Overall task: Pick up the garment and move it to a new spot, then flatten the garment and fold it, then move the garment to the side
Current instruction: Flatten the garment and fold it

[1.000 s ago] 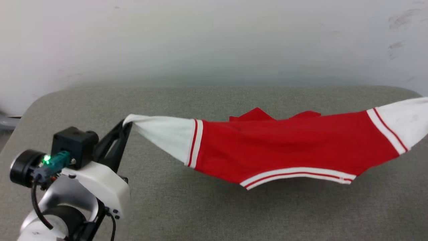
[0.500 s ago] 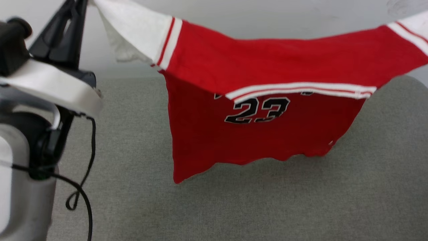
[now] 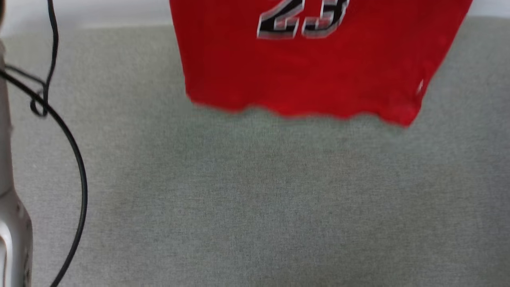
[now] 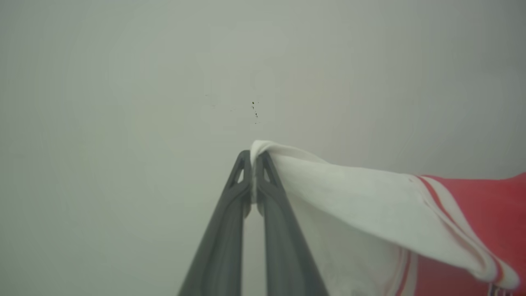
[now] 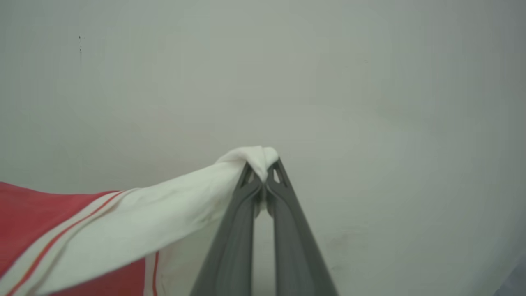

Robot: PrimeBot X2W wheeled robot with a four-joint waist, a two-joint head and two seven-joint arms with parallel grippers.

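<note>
Grey pad [image 3: 255, 207] | shirt [image 3: 310, 71] hung over it | left gripper [image 4: 253, 164] pinched one sleeve [image 4: 349, 185], right gripper [image 5: 264, 170] the other | step: carrying | next: you'd lower it, spread flat.

Garment [image 3: 310, 71] hanging over the far part of the surface [image 3: 255, 199], its left end pinched in the left claw [image 4: 254, 156], its right end in the right claw [image 5: 263, 166], cable [image 3: 77, 159] looping at the left
</note>
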